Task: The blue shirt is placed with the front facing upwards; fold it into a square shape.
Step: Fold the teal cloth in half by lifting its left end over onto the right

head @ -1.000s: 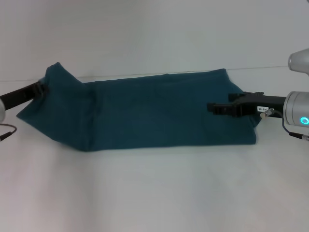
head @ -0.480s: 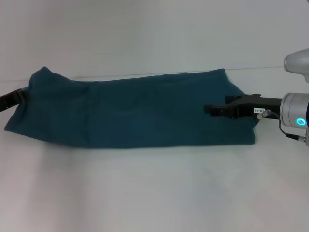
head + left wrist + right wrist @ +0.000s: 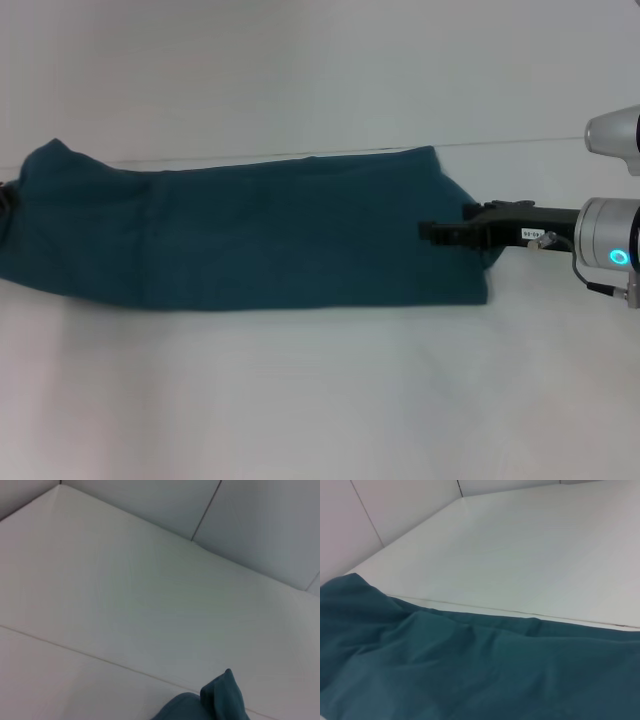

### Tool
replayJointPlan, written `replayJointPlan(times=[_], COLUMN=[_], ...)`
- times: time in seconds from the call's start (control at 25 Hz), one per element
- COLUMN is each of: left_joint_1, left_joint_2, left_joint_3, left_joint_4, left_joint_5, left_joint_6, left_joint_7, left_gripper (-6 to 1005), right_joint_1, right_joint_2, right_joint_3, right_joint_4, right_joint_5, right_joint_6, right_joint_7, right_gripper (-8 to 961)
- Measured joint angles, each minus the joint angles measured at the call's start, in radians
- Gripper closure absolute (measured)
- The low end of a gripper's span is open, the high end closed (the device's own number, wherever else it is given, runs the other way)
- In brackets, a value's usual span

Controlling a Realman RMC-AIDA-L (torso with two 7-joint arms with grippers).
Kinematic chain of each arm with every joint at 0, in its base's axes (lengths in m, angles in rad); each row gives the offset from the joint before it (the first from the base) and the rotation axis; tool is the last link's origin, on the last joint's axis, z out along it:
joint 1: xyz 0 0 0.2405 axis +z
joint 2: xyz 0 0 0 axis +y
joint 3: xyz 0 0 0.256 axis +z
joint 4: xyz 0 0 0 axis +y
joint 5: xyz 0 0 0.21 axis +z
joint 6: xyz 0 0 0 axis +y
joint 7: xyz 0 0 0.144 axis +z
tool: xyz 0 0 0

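The dark teal-blue cotton shirt (image 3: 240, 235), folded into a long band, lies stretched across the white tabletop (image 3: 320, 400). Your right gripper (image 3: 432, 232) hovers above its end, fingers open; left gripper unseen. Keep tension even.

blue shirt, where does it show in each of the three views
Head view: the blue shirt lies as a long band across the middle, running off the left edge.
Left wrist view: only a raised corner at the bottom edge.
Right wrist view: it fills the lower half.
Shared landmark: the white table.
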Motion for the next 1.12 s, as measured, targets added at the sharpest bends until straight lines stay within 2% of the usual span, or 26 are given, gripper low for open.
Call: replayJointPlan(times=[0.16, 0.4, 0.68, 0.8, 0.88, 1.0, 1.12], left_joint_1=[0.008, 0.008, -0.015, -0.021, -0.025, -0.028, -0.031], left_joint_2=[0.014, 0.019, 0.009, 0.006, -0.004, -0.016, -0.028], left_joint_3=[-0.016, -0.037, -0.019, -0.005, -0.003, -0.003, 0.012], left_joint_4=[-0.004, -0.013, -0.022, -0.025, -0.035, -0.048, -0.061], left_joint_5=[0.004, 0.023, 0.023, 0.023, 0.023, 0.023, 0.023], left_joint_6=[-0.01, -0.011, 0.006, 0.028, 0.038, 0.053, 0.066], left_joint_7=[0.0, 0.0, -0.001, -0.003, -0.007, -0.008, -0.007], left_gripper=[962, 961, 962, 961, 961, 961, 962], right_joint_1=[0.0, 0.012, 0.023, 0.006, -0.018, -0.09, -0.129], right_joint_2=[0.0, 0.002, 0.001, 0.001, 0.001, -0.001, -0.006], right_joint_3=[0.0, -0.015, -0.17, -0.199, -0.206, -0.209, -0.203], right_joint_4=[0.011, 0.026, -0.016, -0.067, -0.11, -0.192, -0.221], right_joint_5=[0.001, 0.002, 0.002, 0.01, 0.042, 0.145, 0.2], right_joint_6=[0.012, 0.032, -0.014, -0.084, -0.159, -0.302, -0.358], right_joint_7=[0.0, -0.013, -0.054, -0.104, -0.164, -0.274, -0.319], right_gripper=[27, 27, 27, 27, 27, 27, 27])
